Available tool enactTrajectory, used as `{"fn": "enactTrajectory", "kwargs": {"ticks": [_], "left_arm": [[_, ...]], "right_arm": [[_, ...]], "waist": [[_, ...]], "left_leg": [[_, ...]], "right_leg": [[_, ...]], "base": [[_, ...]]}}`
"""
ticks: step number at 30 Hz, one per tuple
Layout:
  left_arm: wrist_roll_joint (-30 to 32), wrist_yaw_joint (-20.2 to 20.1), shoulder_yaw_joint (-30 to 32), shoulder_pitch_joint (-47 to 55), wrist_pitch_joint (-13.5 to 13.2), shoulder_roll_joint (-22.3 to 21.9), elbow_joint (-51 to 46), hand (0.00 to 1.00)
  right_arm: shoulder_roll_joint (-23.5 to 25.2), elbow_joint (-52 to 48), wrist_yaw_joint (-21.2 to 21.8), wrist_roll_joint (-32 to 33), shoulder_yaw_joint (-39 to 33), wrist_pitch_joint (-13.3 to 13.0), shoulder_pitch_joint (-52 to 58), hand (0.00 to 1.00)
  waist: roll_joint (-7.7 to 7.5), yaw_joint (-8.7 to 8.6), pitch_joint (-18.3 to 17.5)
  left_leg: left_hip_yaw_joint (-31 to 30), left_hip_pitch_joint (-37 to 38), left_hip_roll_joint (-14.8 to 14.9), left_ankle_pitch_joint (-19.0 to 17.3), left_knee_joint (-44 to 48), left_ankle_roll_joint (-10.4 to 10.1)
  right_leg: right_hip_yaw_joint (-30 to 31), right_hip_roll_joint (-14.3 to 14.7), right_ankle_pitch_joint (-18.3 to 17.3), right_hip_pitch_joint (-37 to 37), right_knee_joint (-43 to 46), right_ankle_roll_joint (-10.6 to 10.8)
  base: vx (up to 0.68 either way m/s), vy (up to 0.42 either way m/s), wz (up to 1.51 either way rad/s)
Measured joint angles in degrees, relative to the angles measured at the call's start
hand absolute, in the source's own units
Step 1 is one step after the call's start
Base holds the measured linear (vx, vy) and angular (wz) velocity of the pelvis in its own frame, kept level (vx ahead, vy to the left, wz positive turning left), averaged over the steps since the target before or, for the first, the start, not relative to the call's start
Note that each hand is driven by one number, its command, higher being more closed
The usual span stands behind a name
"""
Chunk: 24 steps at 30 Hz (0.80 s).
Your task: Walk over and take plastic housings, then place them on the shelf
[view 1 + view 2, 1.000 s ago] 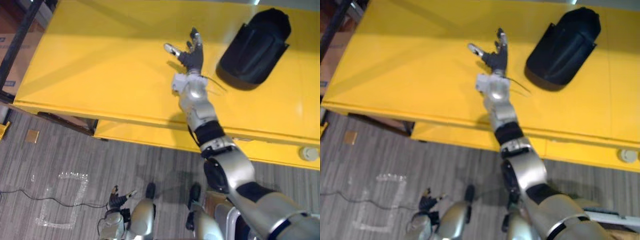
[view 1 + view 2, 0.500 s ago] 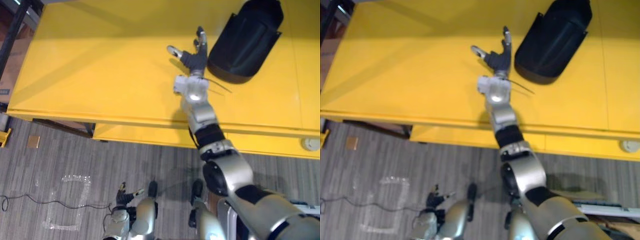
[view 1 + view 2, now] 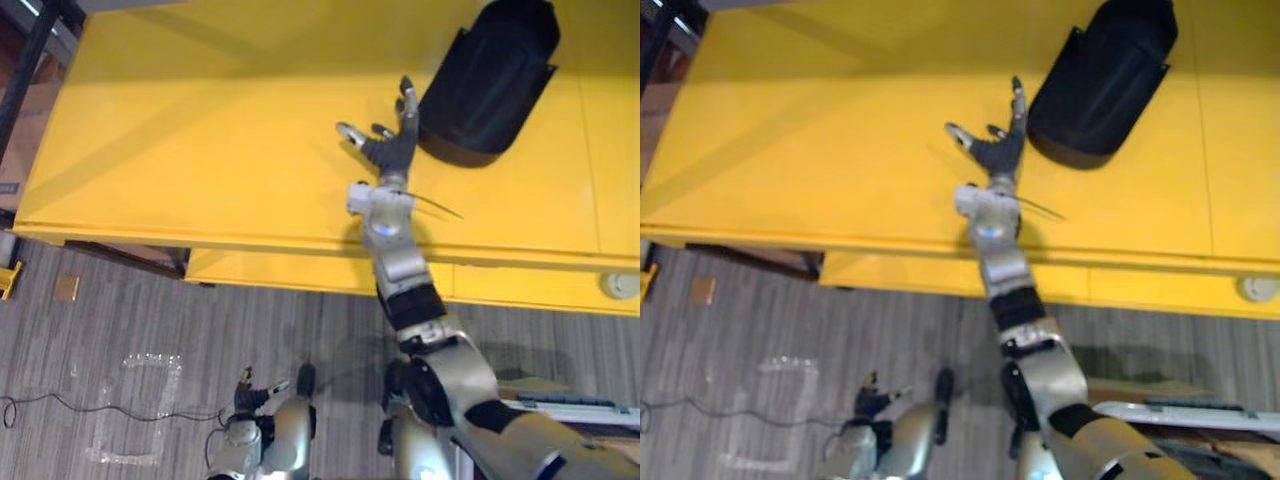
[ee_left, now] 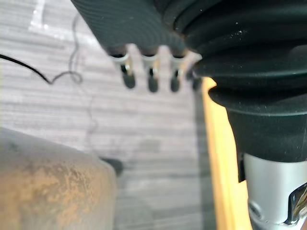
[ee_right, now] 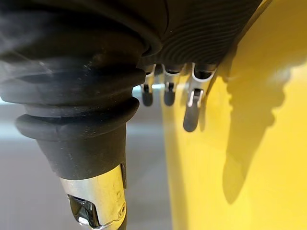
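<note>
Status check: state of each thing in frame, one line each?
plastic housing: lying on the yellow table, not gripped.
right robot hand: open, fingers spread over the table, one fingertip next to the housing's edge; contact unclear.
left robot hand: open, empty, low over the floor.

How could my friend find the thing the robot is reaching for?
Look at the big yellow table. Toward its right end, just past the open right hand, lies the plastic housing. It is the only black, curved shell there.
</note>
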Motion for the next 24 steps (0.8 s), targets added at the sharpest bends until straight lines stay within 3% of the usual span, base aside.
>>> {"fn": "enactTrajectory", "kwargs": {"ticks": [5,14,19,24], "left_arm": [[0.0,0.2,-0.1,0.1,0.3,-0.9,0.4,0.00],[0.4,1.4,-0.1,0.1,0.4,-1.2,1.0,0.00],[0.4,1.8,0.0,0.1,0.5,-0.6,2.0,0.00],[0.4,1.8,0.0,0.1,0.5,-0.6,2.0,0.00]], "right_arm": [[0.0,-1.1,-0.5,0.0,0.4,-0.1,3.2,0.00],[-0.1,-4.4,-2.5,0.1,0.2,-0.4,7.7,0.00],[0.1,-6.8,-3.6,0.1,-0.2,-0.4,10.9,0.00],[0.1,-8.9,-3.8,0.1,-1.1,-0.5,12.5,0.00]], "waist": [[-0.15,-0.17,-1.8],[-0.50,-0.46,-2.0],[-1.68,-1.70,-2.7],[-1.77,-1.83,-2.7]], "left_leg": [[0.1,0.3,0.1,0.1,-0.4,-0.1],[0.1,1.9,0.2,1.2,-2.5,-0.3],[0.1,2.4,0.3,1.8,-3.9,-0.4],[0.2,2.5,0.3,1.8,-3.9,-0.4]], "right_leg": [[0.0,-0.1,0.0,0.0,0.0,0.0],[-0.2,-0.1,0.0,0.8,0.0,0.0],[-0.3,-0.2,-0.1,0.7,-0.1,0.0],[-0.3,-0.2,-0.1,0.8,-0.1,0.0]], "base": [[0.00,0.000,0.00],[0.00,-0.001,0.00],[0.00,0.000,0.01],[0.00,0.000,0.00]]}}
